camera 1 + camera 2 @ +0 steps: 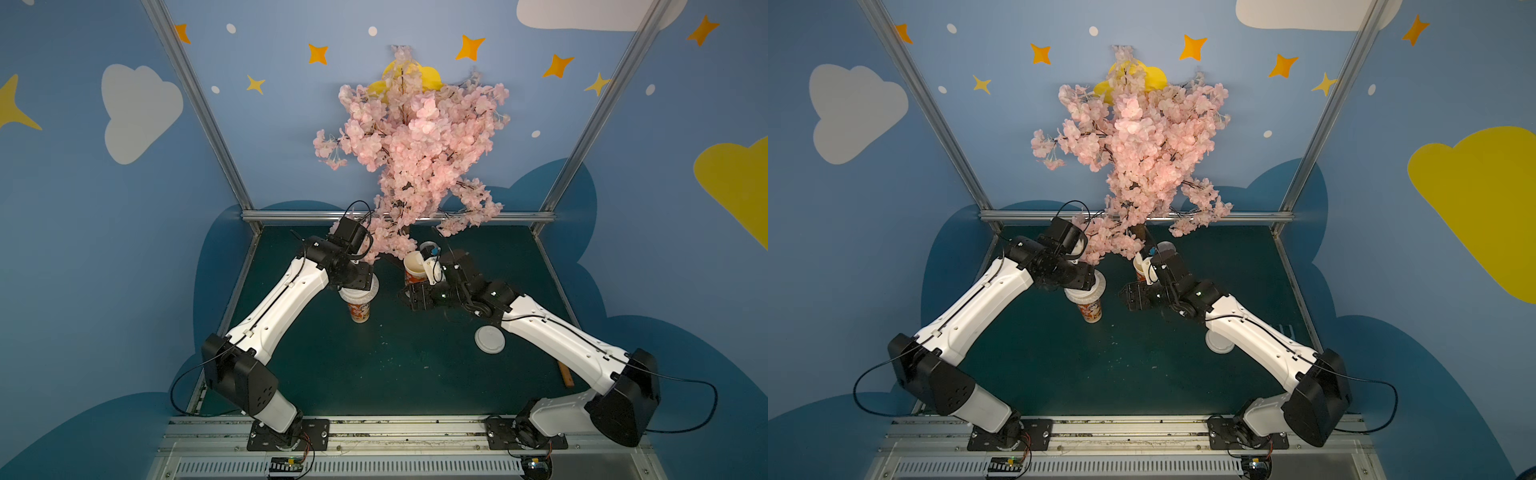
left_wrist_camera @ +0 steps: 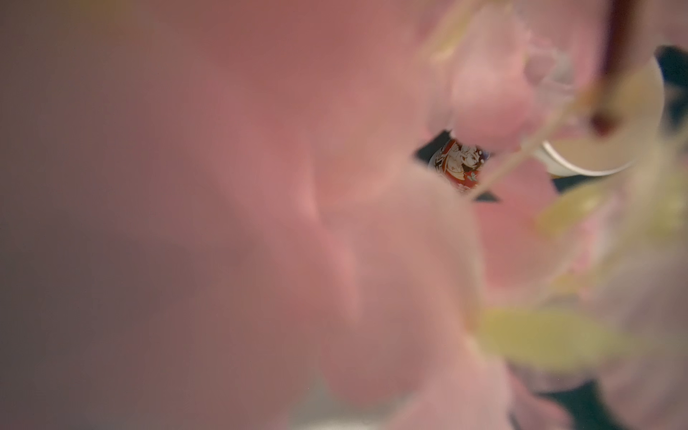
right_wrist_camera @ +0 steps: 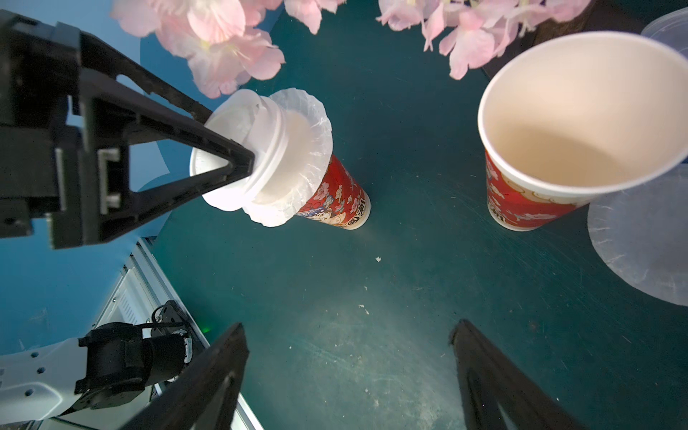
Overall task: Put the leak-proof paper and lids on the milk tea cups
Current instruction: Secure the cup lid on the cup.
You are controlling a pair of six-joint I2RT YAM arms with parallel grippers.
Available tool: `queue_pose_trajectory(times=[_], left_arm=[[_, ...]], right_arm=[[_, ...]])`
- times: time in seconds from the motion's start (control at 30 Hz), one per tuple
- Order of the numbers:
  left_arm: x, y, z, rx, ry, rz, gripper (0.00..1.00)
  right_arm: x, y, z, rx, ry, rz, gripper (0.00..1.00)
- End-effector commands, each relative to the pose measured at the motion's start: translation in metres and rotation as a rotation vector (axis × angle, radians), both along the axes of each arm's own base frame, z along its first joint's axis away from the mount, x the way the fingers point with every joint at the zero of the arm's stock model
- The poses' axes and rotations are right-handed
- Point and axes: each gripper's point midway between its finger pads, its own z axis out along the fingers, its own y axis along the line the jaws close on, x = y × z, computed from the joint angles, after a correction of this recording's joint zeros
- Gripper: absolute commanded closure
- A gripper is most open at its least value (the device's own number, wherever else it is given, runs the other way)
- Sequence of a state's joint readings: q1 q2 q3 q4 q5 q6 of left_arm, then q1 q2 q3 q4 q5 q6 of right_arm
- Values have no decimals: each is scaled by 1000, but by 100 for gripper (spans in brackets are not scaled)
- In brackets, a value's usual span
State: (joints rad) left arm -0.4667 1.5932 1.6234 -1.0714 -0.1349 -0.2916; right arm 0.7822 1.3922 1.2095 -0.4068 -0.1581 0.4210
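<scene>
left arm: over white-topped cup | right arm: beside open cup | loose lid: on table

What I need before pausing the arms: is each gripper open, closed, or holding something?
Left gripper: closed on the white lid atop a cup.
Right gripper: open, empty.

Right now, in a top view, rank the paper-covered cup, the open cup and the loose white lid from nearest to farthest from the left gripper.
1. Paper-covered cup, right under the left gripper.
2. Open cup, across by the right gripper.
3. Loose white lid, beside the right forearm.
</scene>
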Motion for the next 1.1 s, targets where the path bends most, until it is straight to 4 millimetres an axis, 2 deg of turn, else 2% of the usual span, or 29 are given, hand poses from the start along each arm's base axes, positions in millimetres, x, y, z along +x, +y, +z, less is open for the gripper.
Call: queue_pose_trajectory(times=[0.0,0.77,1.07], left_arm=[[3,3,1,37,5,-23,24],[6,1,-15,66,48,-38,23],[4,1,-13,68,56,-40,23]], right_arm=[[3,2,1,6,-12,6,13],[6,4,-4,1,1,11,14],[6,4,-5,4,6,9,14]])
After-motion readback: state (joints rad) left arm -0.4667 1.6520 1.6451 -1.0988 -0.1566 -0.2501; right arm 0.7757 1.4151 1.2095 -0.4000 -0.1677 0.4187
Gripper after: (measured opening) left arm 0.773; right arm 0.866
